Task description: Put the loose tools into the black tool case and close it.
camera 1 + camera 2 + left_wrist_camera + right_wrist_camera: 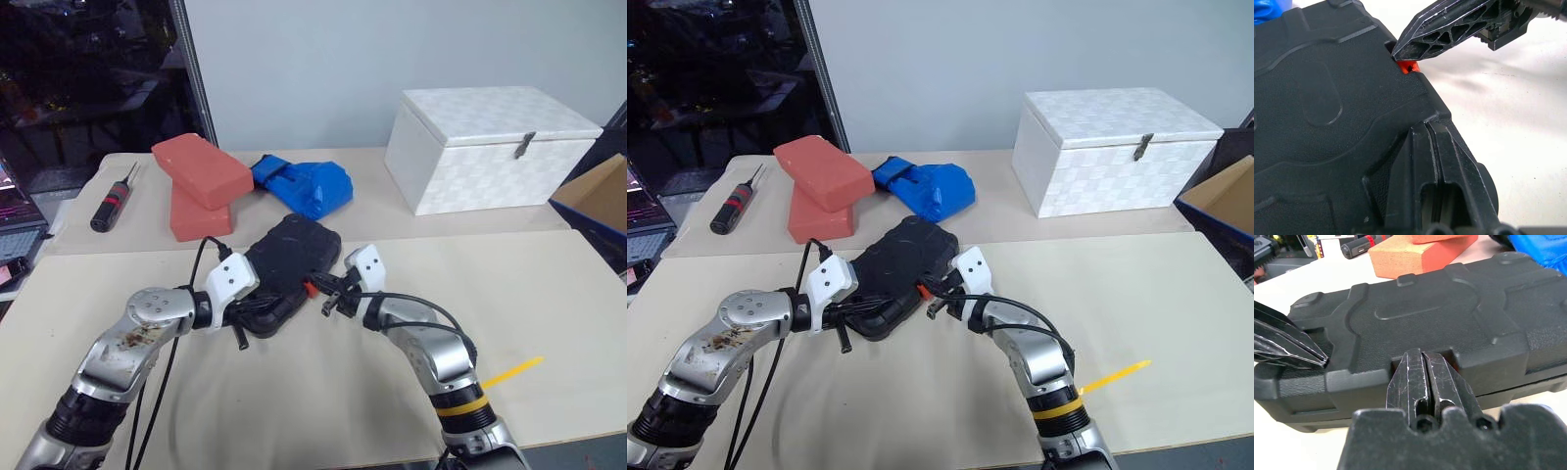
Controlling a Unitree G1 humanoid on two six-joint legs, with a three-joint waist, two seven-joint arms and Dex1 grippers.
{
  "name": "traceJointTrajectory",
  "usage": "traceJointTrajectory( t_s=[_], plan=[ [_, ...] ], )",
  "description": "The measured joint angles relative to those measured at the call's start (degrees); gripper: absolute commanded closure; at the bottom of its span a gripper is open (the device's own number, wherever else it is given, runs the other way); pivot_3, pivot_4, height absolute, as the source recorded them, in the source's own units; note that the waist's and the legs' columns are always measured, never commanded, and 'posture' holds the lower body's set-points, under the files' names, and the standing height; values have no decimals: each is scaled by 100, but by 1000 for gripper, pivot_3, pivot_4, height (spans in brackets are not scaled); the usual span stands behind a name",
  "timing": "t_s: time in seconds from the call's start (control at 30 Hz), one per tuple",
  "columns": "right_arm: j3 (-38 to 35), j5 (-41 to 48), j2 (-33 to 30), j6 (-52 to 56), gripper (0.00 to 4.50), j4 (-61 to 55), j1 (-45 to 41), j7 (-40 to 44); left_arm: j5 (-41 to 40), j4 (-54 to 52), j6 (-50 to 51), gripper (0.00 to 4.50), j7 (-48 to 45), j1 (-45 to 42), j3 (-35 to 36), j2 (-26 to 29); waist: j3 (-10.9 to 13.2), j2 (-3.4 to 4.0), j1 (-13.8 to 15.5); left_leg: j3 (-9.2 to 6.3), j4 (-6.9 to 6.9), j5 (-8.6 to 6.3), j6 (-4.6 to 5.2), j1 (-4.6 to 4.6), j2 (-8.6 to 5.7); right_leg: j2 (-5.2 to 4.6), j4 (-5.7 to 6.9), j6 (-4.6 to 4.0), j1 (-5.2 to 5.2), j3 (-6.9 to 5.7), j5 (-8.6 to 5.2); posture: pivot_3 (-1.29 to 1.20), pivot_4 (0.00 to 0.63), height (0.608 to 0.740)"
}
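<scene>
The black tool case (294,250) lies shut and flat in the middle of the table. Its small orange-red latch (310,288) shows on the near edge. My left gripper (255,311) is shut, its tips (1427,128) resting on the case's near left corner. My right gripper (321,292) is also shut and points level at the case's edge, its tips (1421,355) right at the latch. The left wrist view shows a right finger (1449,24) touching the latch (1408,66). A loose screwdriver is in view.
Two red bricks (201,171) and a blue bundle (304,184) lie behind the case. A white box (490,147) stands at the back right, with a cardboard box (598,201) beyond the table's right edge. A black screwdriver with red bands (113,201) lies at the back left.
</scene>
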Motion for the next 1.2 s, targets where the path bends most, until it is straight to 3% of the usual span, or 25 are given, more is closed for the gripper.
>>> traceJointTrajectory(
  t_s=[1.2],
  plan=[
    [234,-261,-86,288,4438,336,-234,-81,105,260,-1,4500,74,-17,-85,-121,-130,30,-26,-29,-5,-27,-45,15,13,-1,-67,-3,2,-8,-7,0,150,740]
  ],
)
